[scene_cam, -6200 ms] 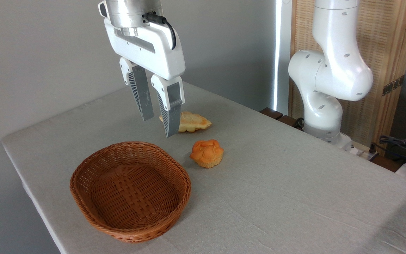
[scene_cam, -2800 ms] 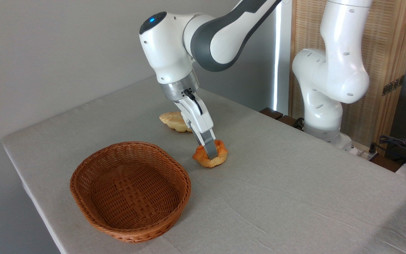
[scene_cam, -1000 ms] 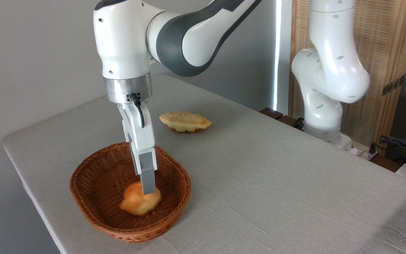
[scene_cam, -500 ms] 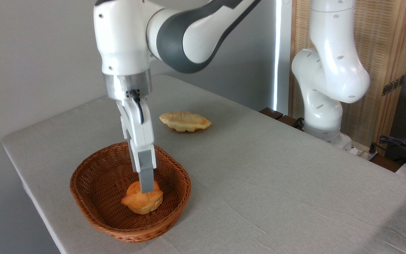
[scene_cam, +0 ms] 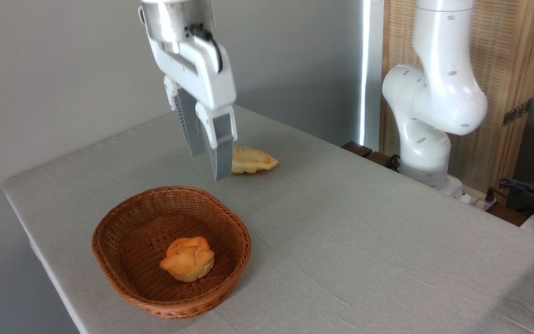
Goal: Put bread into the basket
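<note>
The bread [scene_cam: 187, 259], a small orange-golden knotted bun, lies inside the oval brown wicker basket [scene_cam: 114, 269] at the front left of the table. My gripper [scene_cam: 209, 164] hangs well above the basket's far rim, apart from the bun. Its grey fingers [scene_cam: 220, 148] are parted with nothing between them.
A flatter, pale yellow pastry [scene_cam: 253, 160] lies on the grey tablecloth behind the gripper, partly hidden by a finger. The arm's white base [scene_cam: 429, 116] stands at the table's right rear edge. Cables [scene_cam: 526, 190] sit at the far right.
The gripper let go of the bread in the basket, then rose and moved back toward the pastry. The bun stays resting in the basket.
</note>
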